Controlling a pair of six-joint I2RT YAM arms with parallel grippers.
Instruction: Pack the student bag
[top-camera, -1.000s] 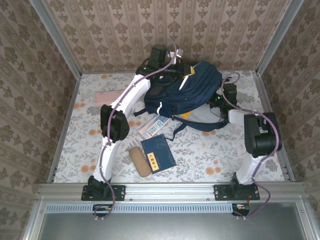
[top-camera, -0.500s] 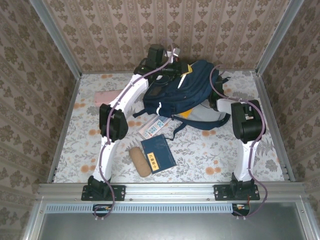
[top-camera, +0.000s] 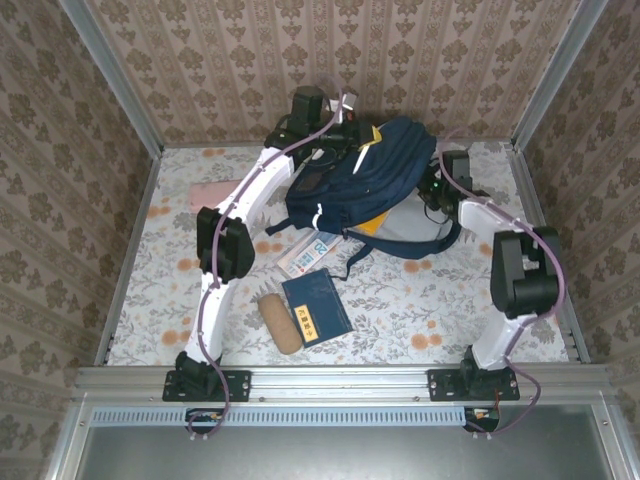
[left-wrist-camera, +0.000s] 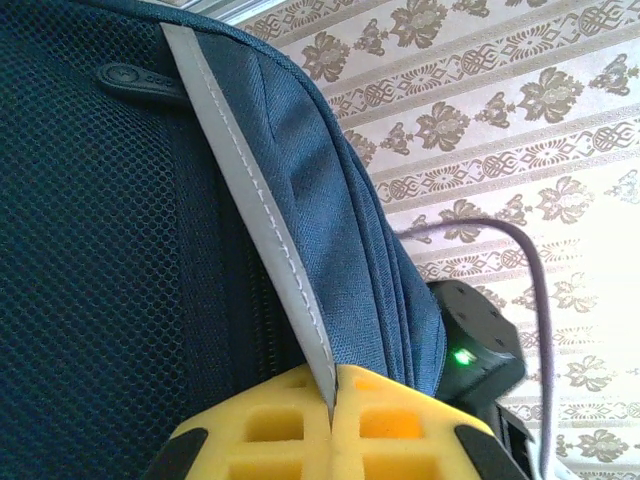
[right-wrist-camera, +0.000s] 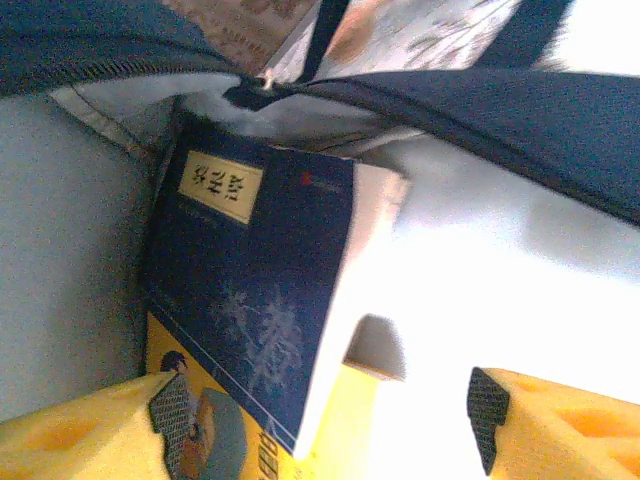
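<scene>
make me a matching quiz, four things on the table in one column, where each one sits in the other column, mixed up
Things:
1. student bag
2. navy book with a yellow label
3. tan roll
4. pink flat thing

Places:
a. just left of the navy book, near side
b. far left part of the table, on its own
c. far middle of the table
d. near middle, just in front of the white booklet

Pairs: 1-c, 2-d, 3-a, 4-b
</scene>
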